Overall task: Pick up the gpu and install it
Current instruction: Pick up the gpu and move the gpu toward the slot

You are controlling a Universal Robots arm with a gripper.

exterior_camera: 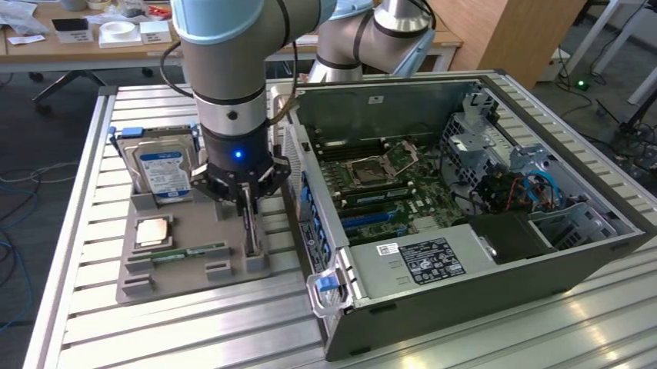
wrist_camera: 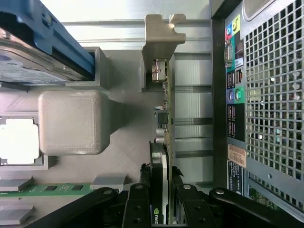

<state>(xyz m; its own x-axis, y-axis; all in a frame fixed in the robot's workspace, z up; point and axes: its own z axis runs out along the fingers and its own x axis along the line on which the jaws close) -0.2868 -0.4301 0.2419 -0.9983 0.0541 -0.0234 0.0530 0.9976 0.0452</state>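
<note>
Wrist view: the pincer (wrist_camera: 161, 199) clamps the gpu (wrist_camera: 164, 128), upright in its grey rack (wrist_camera: 128, 85) beside the case (wrist_camera: 266, 95). Pick-up step; lifting it needs a straight pull.

Black gpu (wrist_camera: 159, 166), grey holder tray (exterior_camera: 169, 273), blue-labelled silver hard drive (exterior_camera: 165, 173)

Slatted aluminium table (exterior_camera: 205, 330) under grey parts tray (exterior_camera: 175, 288), open PC case (exterior_camera: 462, 300)
</note>
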